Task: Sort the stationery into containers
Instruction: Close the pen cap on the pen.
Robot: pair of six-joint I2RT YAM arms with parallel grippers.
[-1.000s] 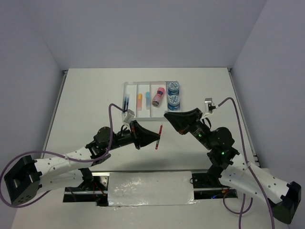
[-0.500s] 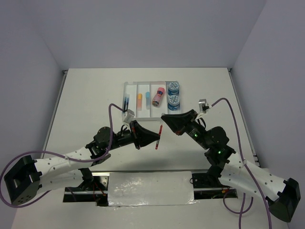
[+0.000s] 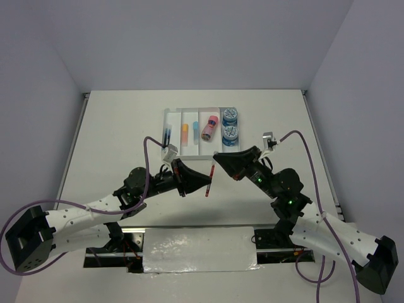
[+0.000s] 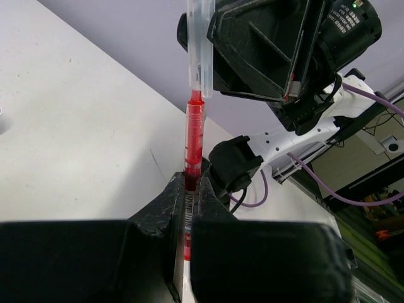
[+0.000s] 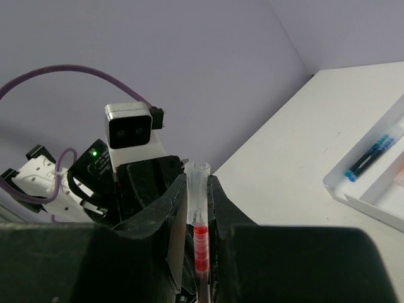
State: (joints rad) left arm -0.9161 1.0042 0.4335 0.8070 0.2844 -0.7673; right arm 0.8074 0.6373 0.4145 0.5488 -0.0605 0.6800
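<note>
The left claw (image 4: 191, 189) is pinching the red pen (image 4: 194, 136) near its middle and is holding it up off the white counter (image 3: 113, 126). The left wrist view is showing those 2 fingers (image 4: 158, 211) pressed tight on it. The right wrist view is showing the pen's clear cap (image 5: 197, 175) standing between the fingers of the right claw (image 5: 197, 189), but I cannot tell if they are squeezing. Only the top view is showing the whole tray (image 3: 189, 110) at the back, well apart from the red pen. It is holding 2 blue pens (image 3: 167, 136), 2 highlighters (image 3: 185, 128), a pink cylinder (image 3: 209, 127) and 2 blue jars (image 3: 230, 115).
</note>
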